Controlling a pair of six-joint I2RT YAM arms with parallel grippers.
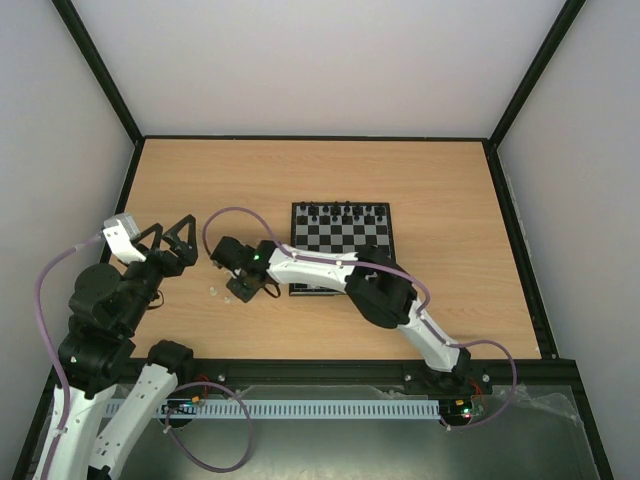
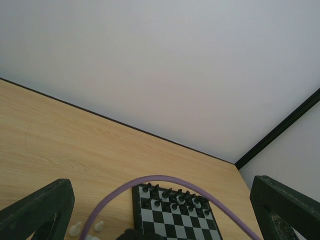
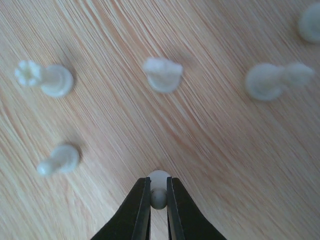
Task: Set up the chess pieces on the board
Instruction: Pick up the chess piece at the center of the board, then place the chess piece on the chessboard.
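In the right wrist view my right gripper [image 3: 158,180] is shut on a small white pawn [image 3: 159,175] standing on the wooden table. Several other white chess pieces lie or stand around it, among them one [image 3: 162,74] straight ahead, one [image 3: 47,79] at the left and one [image 3: 272,80] at the right. From above, the right gripper [image 1: 240,290] sits left of the board [image 1: 340,240], beside the white pieces [image 1: 213,290]. My left gripper [image 1: 170,236] hangs open further left with nothing in it; its fingers [image 2: 40,210] frame the board [image 2: 175,220].
Black chessmen [image 1: 345,212] fill the two far rows of the board. The right arm [image 1: 370,285] lies across the board's near edge. A purple cable [image 2: 160,178] arcs through the left wrist view. Black frame rails [image 1: 130,190] edge the table.
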